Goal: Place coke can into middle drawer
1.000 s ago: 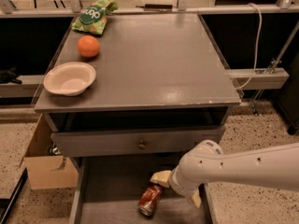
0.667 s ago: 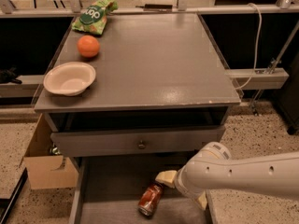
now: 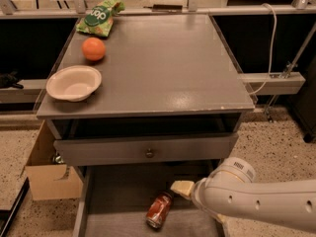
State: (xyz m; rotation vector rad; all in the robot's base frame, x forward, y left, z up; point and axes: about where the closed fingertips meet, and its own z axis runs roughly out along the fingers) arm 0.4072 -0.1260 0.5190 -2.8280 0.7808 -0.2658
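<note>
The coke can (image 3: 159, 210) lies on its side on the grey floor of the middle drawer (image 3: 118, 201), which is pulled out under the upper drawer front (image 3: 148, 149) with its small knob. The can is a little tilted, its top end pointing up and to the right, toward the pincer (image 3: 181, 187). The pincer is low inside the drawer opening, just beside that top end. Only 1 cream part of it shows in front of the white arm (image 3: 256, 204), so I cannot tell if it touches the can, but it is released. It is beside the can, not around it.

I judge that the placing step is at its end: the can is inside the right drawer and rests on the floor by itself. What remains is to lift the arm up and back without pushing the can, which could roll easily.

On the tabletop (image 3: 163, 68) are 1 orange (image 3: 93, 49), 1 white bowl (image 3: 74, 83) and 1 green snack bag (image 3: 100, 17). They play no part here.
</note>
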